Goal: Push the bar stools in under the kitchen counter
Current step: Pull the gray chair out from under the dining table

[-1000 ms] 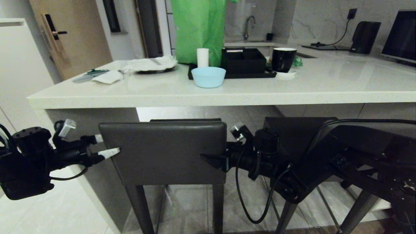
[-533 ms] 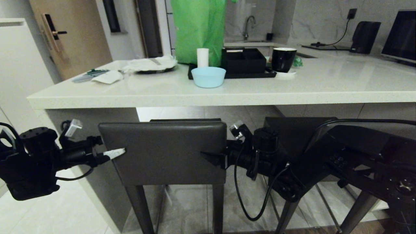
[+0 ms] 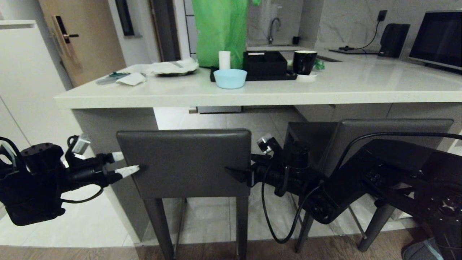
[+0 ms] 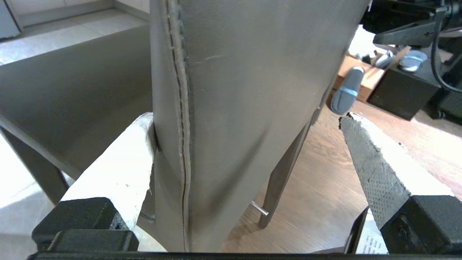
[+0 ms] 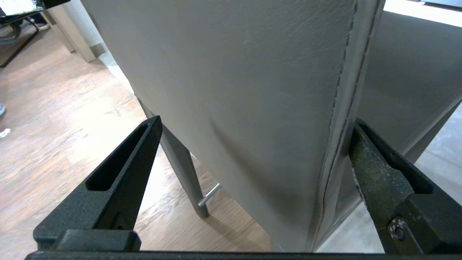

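The near bar stool [image 3: 184, 162] stands in front of the kitchen counter [image 3: 252, 96], its dark grey backrest facing me. My left gripper [image 3: 124, 163] is open astride the backrest's left edge [image 4: 180, 108]. One white finger [image 4: 119, 162] touches the seat-side face; the other finger [image 4: 364, 155] stands clear of the back. My right gripper [image 3: 234, 169] is open astride the right edge [image 5: 343, 108], with one black finger [image 5: 375, 169] against the seam. A second bar stool [image 3: 393, 128] stands to the right, half hidden by my right arm.
On the counter stand a blue bowl [image 3: 230, 78], a black tray box [image 3: 265, 64], a black mug [image 3: 304, 62] and a green bag [image 3: 220, 32]. A white cabinet [image 3: 21, 72] stands at the left. Wooden floor [image 3: 216, 251] begins just below the stool legs.
The whole view has shifted: the camera has drawn back from the counter, and wooden floor and the second stool's backrest now show. The near stool has stayed between my two grippers.
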You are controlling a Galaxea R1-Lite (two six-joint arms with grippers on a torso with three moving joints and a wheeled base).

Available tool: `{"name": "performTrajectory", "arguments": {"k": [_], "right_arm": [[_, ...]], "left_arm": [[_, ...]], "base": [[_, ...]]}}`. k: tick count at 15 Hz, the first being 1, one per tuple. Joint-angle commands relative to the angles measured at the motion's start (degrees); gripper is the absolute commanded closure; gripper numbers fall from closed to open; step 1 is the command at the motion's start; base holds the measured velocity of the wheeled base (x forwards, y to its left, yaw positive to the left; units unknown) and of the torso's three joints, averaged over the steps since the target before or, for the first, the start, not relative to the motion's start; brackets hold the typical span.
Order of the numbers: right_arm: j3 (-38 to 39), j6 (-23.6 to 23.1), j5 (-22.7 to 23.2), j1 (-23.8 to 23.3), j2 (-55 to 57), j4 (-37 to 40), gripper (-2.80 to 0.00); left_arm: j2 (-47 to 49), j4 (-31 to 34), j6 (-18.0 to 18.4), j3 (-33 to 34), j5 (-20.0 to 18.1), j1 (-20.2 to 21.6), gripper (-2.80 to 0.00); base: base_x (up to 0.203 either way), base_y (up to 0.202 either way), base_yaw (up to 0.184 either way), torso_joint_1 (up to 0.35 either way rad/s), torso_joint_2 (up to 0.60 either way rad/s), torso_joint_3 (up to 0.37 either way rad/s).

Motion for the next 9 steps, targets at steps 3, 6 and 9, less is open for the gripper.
{"name": "performTrajectory", "arguments": {"k": [3,6,9], "right_arm": [[-0.11,0.15,0.38,0.08,0.07,-0.32,-2.8],[-0.02,0.22,0.38,0.08,0.07,-0.35,-2.8],[0.15,0.22,0.38,0.17,-0.02,-0.41,-2.8]], "left_arm": [[-0.41,-0.43,0.02,0.13,-0.55,-0.47,-2.8],[-0.49,-0.52,0.02,0.34,-0.55,-0.38,-2.8],[-0.85,-0.52,0.02,0.35,-0.55,-0.38,-2.8]], "base": [[-0.194,0.0,-0.002,0.003,0.0,0.001],[-0.194,0.0,-0.001,0.003,0.0,0.003],[-0.197,0.0,-0.002,0.004,0.01,0.001]]}}
